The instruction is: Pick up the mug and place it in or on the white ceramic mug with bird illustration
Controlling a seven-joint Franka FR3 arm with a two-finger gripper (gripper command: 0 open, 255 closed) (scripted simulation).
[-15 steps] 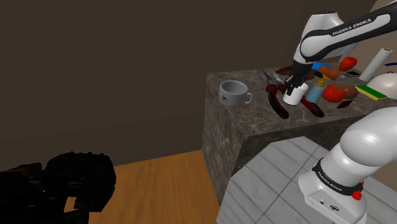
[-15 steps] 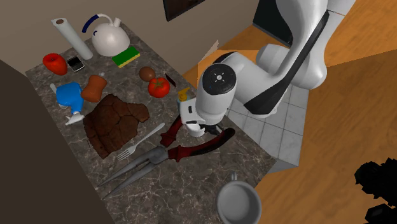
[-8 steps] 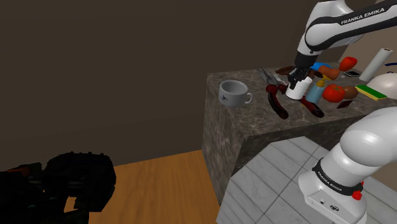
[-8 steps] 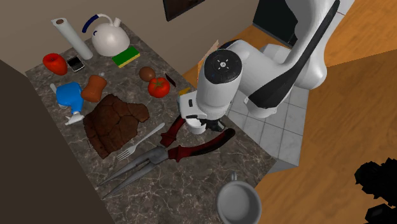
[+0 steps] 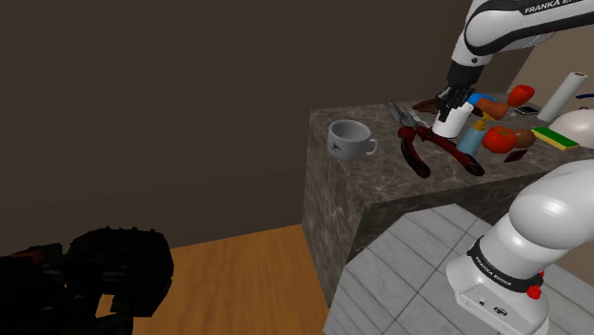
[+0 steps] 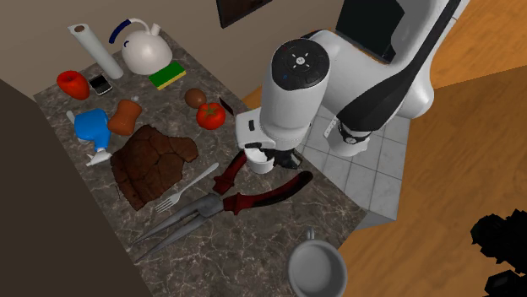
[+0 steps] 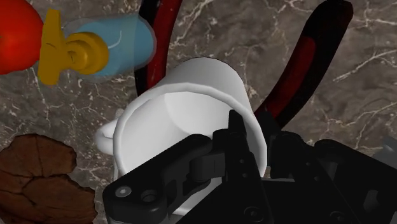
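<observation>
We keep our gripper (image 5: 450,105) closed on the rim of the small white mug (image 7: 184,114), which now hangs just below the hand, higher off the counter (image 5: 381,169) than a second ago, ready to carry to the grey mug (image 5: 349,139) well apart.

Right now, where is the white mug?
The white mug hangs in the gripper above the red-handled pliers, in the shoulder view's upper right.
</observation>
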